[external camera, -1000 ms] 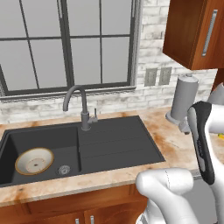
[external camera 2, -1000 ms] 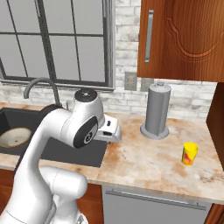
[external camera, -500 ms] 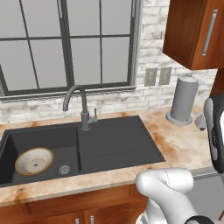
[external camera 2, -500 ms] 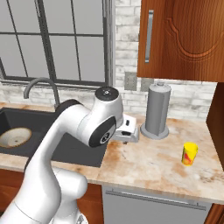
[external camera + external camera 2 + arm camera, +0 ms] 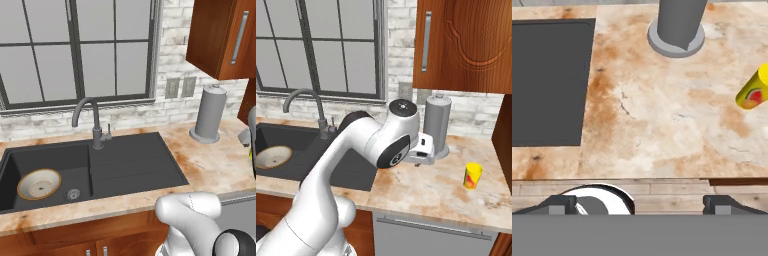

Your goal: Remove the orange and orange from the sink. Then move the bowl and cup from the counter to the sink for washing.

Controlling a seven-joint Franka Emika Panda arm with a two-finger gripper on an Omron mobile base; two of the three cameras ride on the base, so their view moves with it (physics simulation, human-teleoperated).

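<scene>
In the left base view the bowl point(image 5: 39, 183) lies in the left basin of the black sink point(image 5: 135, 165), beside the round drain, with the curved faucet point(image 5: 89, 120) behind it; the marbled desk point(image 5: 215, 165) runs to the right, carrying an upright grey paper-towel roll point(image 5: 210, 114), and the arm's white base bulks at the lower right while a slice of its forearm shows at the right edge. In the right base view the arm rises from the lower left, bends at a dark-jointed elbow and reaches right over the desk point(image 5: 431, 187), its hand level with the foot of the paper-towel roll point(image 5: 437, 125); the tool point(image 5: 417, 162) points down at the stone, well apart from the yellow cup point(image 5: 472, 176), which stands upright near the desk's right end. In the hand view the tool point(image 5: 639, 202) has its two dark fingertips point(image 5: 559, 202) spread wide with nothing between them; the cup point(image 5: 753, 92) appears at the right edge, its red mark visible but no writing readable.
</scene>
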